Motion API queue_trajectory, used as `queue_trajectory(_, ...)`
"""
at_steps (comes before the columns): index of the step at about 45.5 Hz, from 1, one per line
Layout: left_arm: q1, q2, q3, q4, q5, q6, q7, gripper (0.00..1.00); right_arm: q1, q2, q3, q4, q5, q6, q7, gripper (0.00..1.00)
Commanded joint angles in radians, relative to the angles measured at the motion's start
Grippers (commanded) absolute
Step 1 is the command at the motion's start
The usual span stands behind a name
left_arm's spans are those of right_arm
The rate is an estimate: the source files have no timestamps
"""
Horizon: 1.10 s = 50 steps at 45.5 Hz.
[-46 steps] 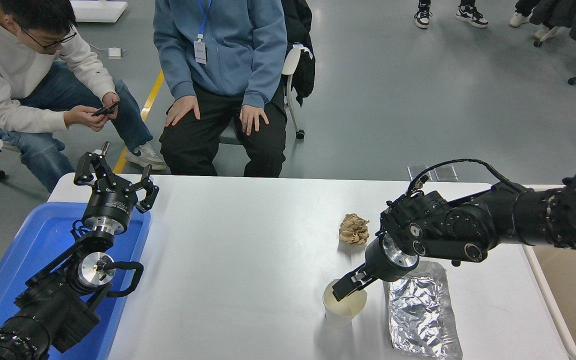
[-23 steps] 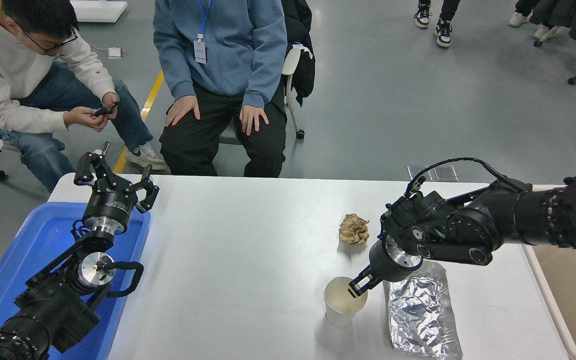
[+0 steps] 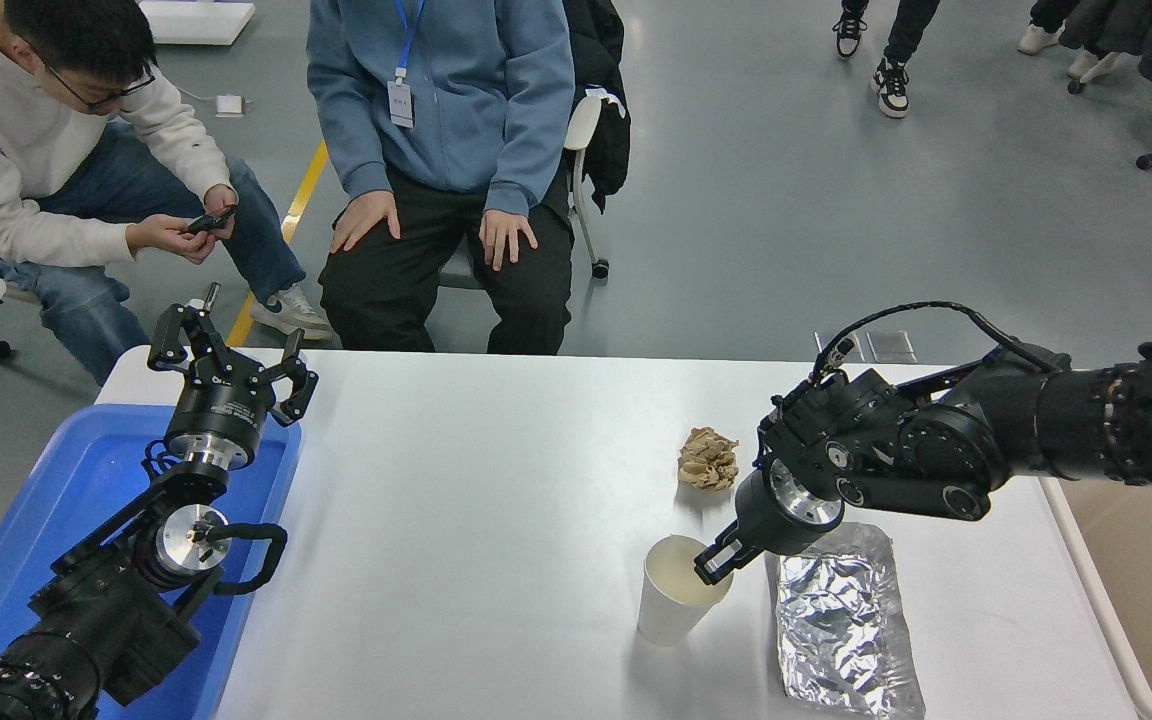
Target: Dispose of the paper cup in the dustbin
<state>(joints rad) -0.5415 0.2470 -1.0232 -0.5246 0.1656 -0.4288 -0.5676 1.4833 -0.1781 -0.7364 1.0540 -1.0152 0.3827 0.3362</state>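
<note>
On the worktop's (image 3: 496, 480) near-right part, the paper cup (image 3: 671, 600) is tilted, its rim pinched by the right gripper (image 3: 715, 562), just beside a foil bag (image 3: 841, 620). Looks feather-light and crushable, so the rim grip seems about right; dustbin (image 3: 1136, 600) waits far right. Left gripper (image 3: 226, 362) sits parked, spread wide.

Small white paper cup (image 3: 674, 592) looks matt and smooth; at its 12 o'clock, a rough crumpled tan paper ball (image 3: 708, 458); at 3 o'clock, a crinkled glossy silver foil bag (image 3: 844, 620); smooth white desk (image 3: 476, 520); glossy blue plastic tray (image 3: 56, 500)
</note>
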Motion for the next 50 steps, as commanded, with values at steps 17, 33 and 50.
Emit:
queue_trajectory(17, 0.0, 0.0, 0.0, 0.0, 0.0, -0.001, 0.0, 1.0, 0.311, -0.199, 0.014, 0.216, 0.058, 0.019, 0.006, 0.0)
queue_trajectory(33, 0.0, 0.0, 0.0, 0.0, 0.0, -0.001, 0.0, 1.0, 0.486, -0.328, 0.037, 0.267, 0.07, 0.12, 0.004, 0.0)
queue_trajectory(50, 0.0, 0.0, 0.0, 0.0, 0.0, -0.001, 0.0, 1.0, 0.515, -0.389, 0.037, 0.267, 0.069, 0.142, 0.004, 0.0)
